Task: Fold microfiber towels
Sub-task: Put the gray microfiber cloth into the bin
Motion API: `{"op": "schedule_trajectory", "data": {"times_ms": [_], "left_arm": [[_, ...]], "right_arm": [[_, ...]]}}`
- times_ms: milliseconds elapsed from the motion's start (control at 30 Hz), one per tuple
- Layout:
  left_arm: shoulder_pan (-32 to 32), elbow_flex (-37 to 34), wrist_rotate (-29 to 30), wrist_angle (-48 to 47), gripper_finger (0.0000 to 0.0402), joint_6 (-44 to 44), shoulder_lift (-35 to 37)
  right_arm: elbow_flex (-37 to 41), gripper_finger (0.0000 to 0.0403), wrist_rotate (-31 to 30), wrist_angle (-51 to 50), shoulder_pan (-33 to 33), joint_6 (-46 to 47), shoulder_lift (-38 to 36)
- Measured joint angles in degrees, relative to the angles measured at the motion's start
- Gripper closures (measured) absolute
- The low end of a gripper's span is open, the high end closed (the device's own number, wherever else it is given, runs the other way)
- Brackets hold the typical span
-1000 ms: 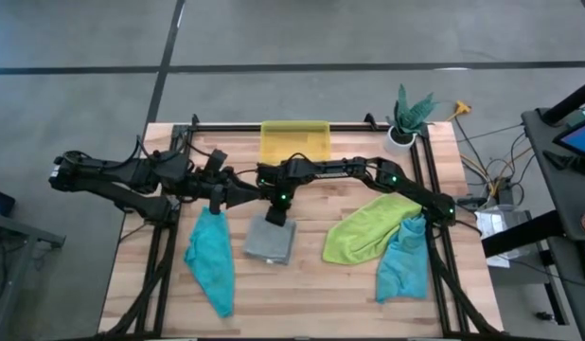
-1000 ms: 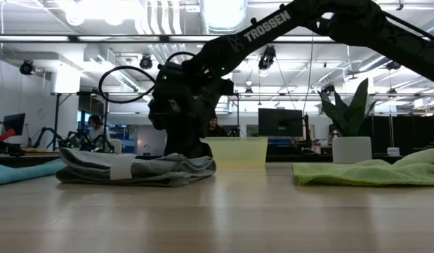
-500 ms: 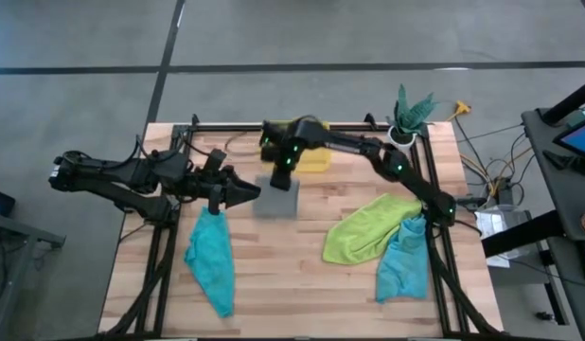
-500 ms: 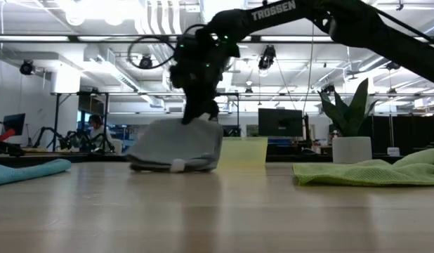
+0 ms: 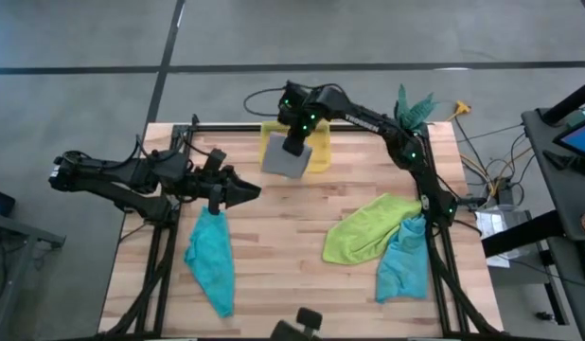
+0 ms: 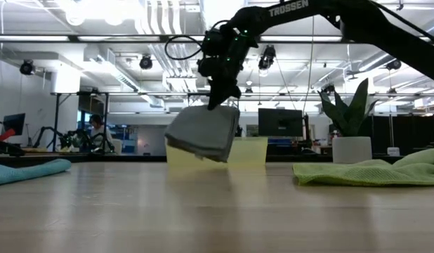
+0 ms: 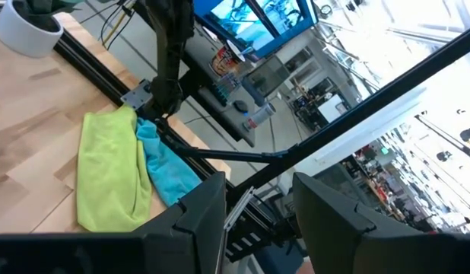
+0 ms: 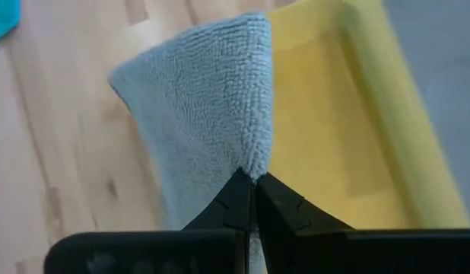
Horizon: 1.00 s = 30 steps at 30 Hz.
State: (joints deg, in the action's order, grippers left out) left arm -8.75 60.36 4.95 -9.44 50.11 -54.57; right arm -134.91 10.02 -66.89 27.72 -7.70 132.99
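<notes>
On the near part of the bench (image 5: 302, 284) one teal towel (image 5: 210, 258) lies at the left, while the green towel (image 5: 363, 227) and second teal towel (image 5: 403, 260) lie bunched at the right, all unfolded. The left pincer (image 5: 243, 192) waits open above the first. Farther back, the grey towel (image 5: 285, 156), a second ago on the bench, now hangs folded from the right pincer (image 5: 294, 145), clamped on it over the yellow bin's (image 5: 317, 129) near edge, so dropping it in seems next.

Nubby grey microfiber towel (image 8: 208, 122) against a translucent yellow plastic bin (image 8: 349, 129)

The cloth's looped pile looks soft and matt beside the bin's smooth, faintly glossy wall; beneath both, the pale wooden tabletop (image 8: 75, 167) shows fine grain beyond the matt black fingers (image 8: 227, 204).
</notes>
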Motion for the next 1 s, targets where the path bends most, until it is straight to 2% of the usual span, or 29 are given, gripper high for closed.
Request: {"op": "schedule_trajectory", "data": {"times_ms": [300,633,1000], "left_arm": [[0.00,0.00,0.00,-0.02,0.0262,0.59,-0.03],[0.00,0.00,0.06,-0.05,0.0262,3.79,-0.04],[0.06,0.00,1.61,-0.08,0.0262,5.05,-0.04]], "right_arm": [[0.09,0.0395,-0.17,0.25,3.70,-4.07,0.96],[0.13,0.0395,-1.30,3.16,4.58,-14.66,4.08],[0.13,0.0395,-2.76,6.05,5.67,-21.34,7.77]]}}
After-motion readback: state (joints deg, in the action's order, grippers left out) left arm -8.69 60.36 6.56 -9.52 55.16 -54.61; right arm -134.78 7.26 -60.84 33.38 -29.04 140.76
